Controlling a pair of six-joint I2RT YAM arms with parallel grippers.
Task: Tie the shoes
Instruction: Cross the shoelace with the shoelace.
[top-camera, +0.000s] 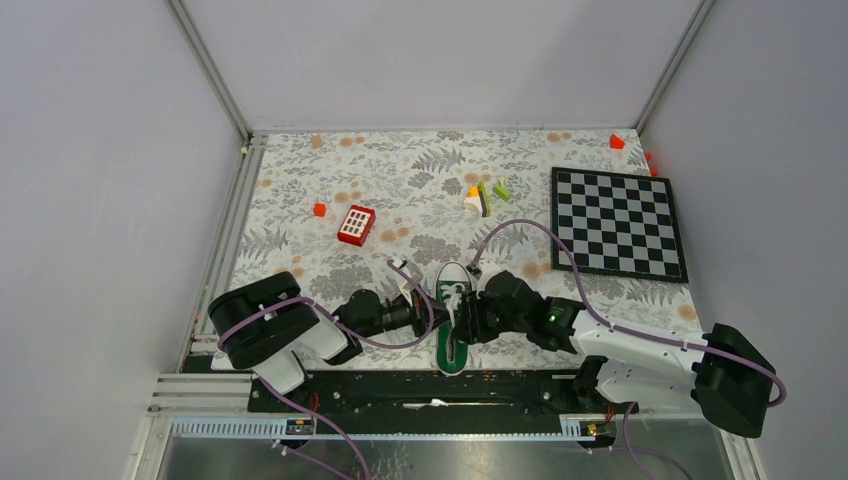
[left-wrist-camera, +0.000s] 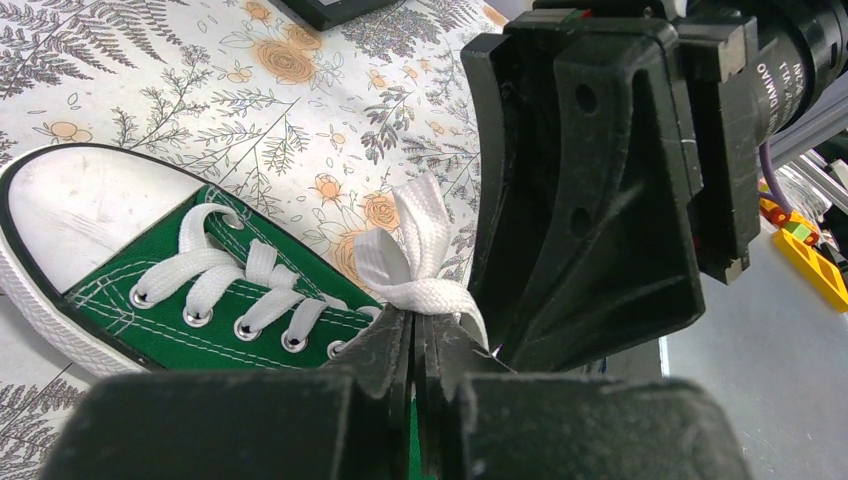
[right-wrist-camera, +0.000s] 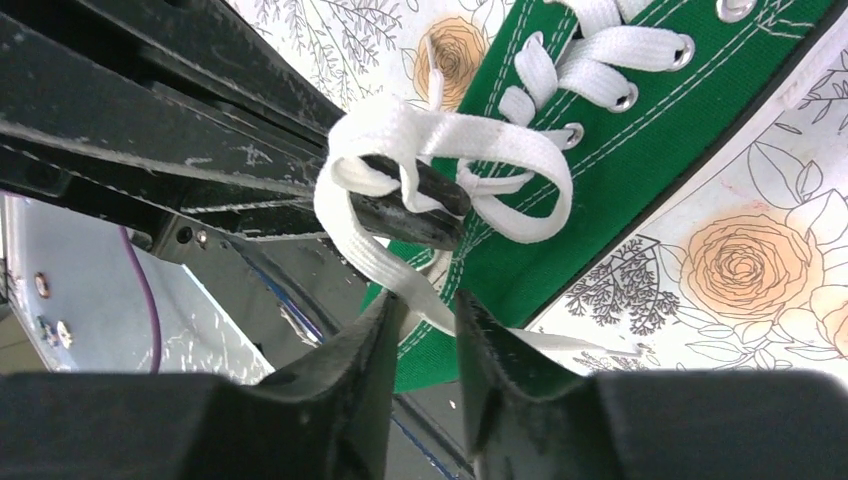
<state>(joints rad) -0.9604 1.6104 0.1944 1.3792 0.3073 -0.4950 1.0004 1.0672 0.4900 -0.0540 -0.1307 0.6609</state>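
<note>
1. The shoe lies on the tabletop near its front edge, between the two arms. Its toe points away from the bases and its heel toward them, so its long axis runs near to far.
2. The left tool comes in from the shoe's left side. Its fingers are pressed together and pinch the lace just past the top eyelets, with a bunch of lace standing up above the pinch.
3. In the right wrist view the lace is looped around the left tool's tip, and one strand drops from that loop toward the camera.
4. The right tool comes in from the shoe's right side and meets the left one over the ankle end. Its fingers stand slightly apart, and the hanging strand runs through the gap. The gap looks wider than the strand, so I judge it not yet nipped.
5. The key relation is that the strand lies right between the right fingers, just on the near side of the loop. The right arm is best placed to take it, probably by closing and drawing the strand off to its own side.
</note>
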